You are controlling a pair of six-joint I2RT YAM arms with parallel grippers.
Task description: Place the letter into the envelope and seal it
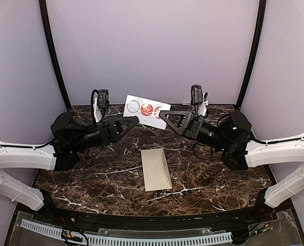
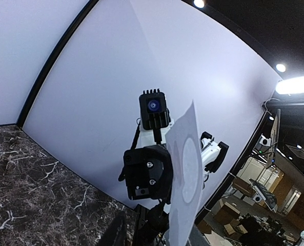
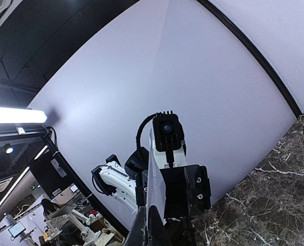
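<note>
Dark marble tabletop (image 1: 90, 179), veined white, carries one cream envelope (image 1: 156, 170) lying flat at its centre, midway between two robot arms and well clear of both. The envelope's long axis runs from the near edge toward the back wall, leaning slightly, with one short end facing the arms' bases. Whether the letter is inside it cannot be told.

Above the far part of the table, the two arms meet at one white sheet (image 1: 144, 109) held off the surface. It bears three circles: one pale ring and two red discs, the rightmost partly hidden behind the right pincer (image 1: 162, 114). That pincer is pressed together on the sheet's right end, and its wrist camera sees the paper edge-on (image 3: 150, 195). The left pincer (image 1: 135, 121) reaches the sheet's left lower edge. It does not yet pinch the paper, and its own camera shows only the sheet (image 2: 187, 169) rising in front of the opposite arm.
</note>
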